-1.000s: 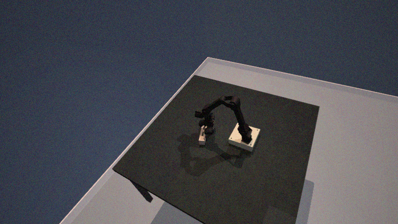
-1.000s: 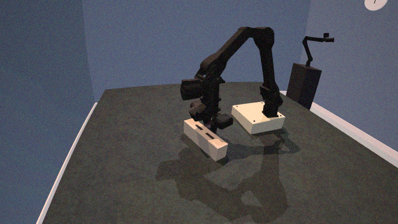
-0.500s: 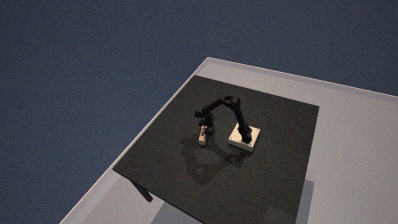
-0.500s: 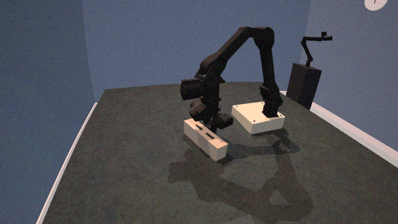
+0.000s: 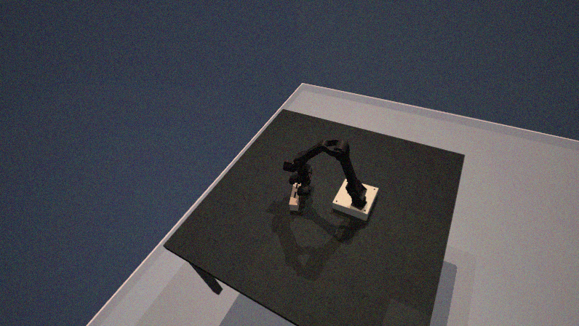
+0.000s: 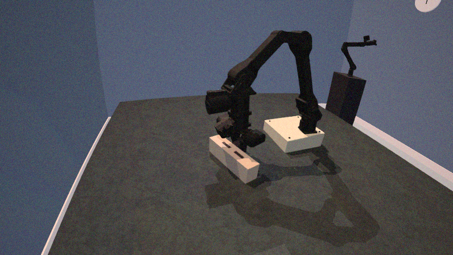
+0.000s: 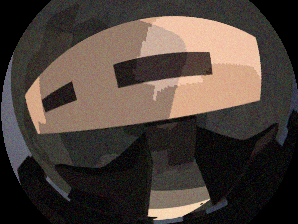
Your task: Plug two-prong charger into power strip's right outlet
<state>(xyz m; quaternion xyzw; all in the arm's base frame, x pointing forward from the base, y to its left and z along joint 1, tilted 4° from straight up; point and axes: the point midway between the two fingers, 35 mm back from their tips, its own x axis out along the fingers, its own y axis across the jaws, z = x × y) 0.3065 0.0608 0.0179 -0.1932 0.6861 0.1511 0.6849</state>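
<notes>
While three blue wall faces enclose the exterior view, one dark table carries the apparatus; one table leg shows at 7 o'clock in the top view. One black arm arches over the table from one cream base block, whose upper face bears four small dark dots in the exterior view. The arm's shadow falls toward 5 o'clock of the strip there. At 2 o'clock, beyond the table, one dark pedestal supports a second, slender black arm.

One pale power strip lies on the table; from it, the base block stands at 3 o'clock in the top view and 2 o'clock in the exterior. Its upper face contains two dark rectangular recesses, in line along its length. Whether anything sits deep inside them cannot be told.

One gripper points downward just beside the strip. Its two fingers are closed on the charger, a small dark block at 6 o'clock of the nearer recess in the wrist view. The charger is outside both recesses, close beside the strip's long side; contact with the strip cannot be told, and its prongs are indistinct. One white disc hangs at 1 o'clock on the wall.
</notes>
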